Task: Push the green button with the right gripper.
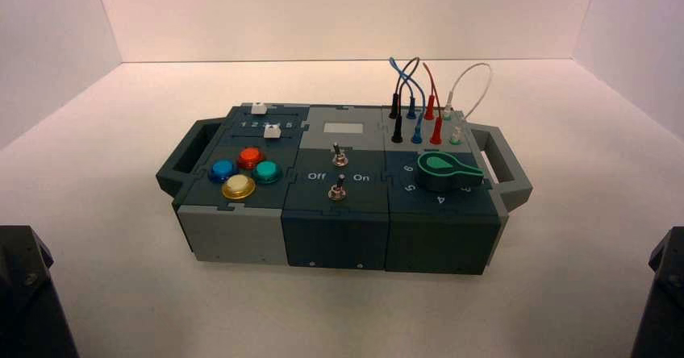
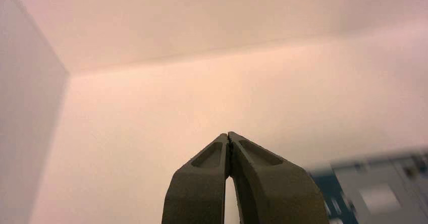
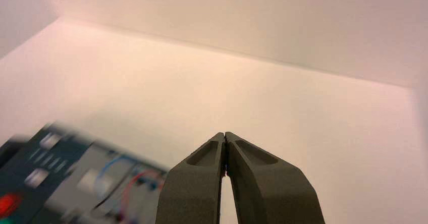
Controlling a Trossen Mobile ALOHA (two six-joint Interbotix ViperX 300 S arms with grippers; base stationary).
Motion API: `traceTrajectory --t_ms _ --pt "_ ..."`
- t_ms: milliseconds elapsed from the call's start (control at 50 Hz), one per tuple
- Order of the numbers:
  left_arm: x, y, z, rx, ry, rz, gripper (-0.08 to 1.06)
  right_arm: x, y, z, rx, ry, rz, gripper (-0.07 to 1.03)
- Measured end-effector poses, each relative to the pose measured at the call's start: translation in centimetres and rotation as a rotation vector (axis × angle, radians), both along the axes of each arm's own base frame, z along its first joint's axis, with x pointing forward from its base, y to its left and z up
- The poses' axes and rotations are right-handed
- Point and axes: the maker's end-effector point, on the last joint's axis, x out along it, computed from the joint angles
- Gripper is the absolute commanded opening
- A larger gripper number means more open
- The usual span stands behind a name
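The green button is a small teal domed button on the box's left front block, with red, blue and yellow buttons around it. The box stands mid-table. My right gripper is shut and empty, held over bare table to the right of the box; only the arm's dark base shows in the high view. My left gripper is shut and empty, parked left of the box, with its base at the lower left.
The box also bears two toggle switches between "Off" and "On", a large green rotary knob, two white sliders and plugged wires. Handles stick out at both ends. White walls enclose the table.
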Motion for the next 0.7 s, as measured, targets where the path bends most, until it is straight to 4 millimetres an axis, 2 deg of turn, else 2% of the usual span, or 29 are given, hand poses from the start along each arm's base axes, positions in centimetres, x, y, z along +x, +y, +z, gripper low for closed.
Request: traceTrajectory --t_ms 260,500,700 --pt "-2.7 -3.1 -1.5 0.048 0.152 -0.147 -0.03 -1.3 5.1 -2.1 -0.051 0.146 0.172 -0.02" --pt "-4.6 -4.1 -2.7 0.082 0.250 -0.212 -0.03 -3.7 10.5 -5.4 -0.148 0.309 0.359 -0.02" --pt "-5.6 -4.2 -3.4 0.098 0.311 -0.228 -0.03 -4.9 15.2 -7.0 -0.177 0.406 0.456 -0.02"
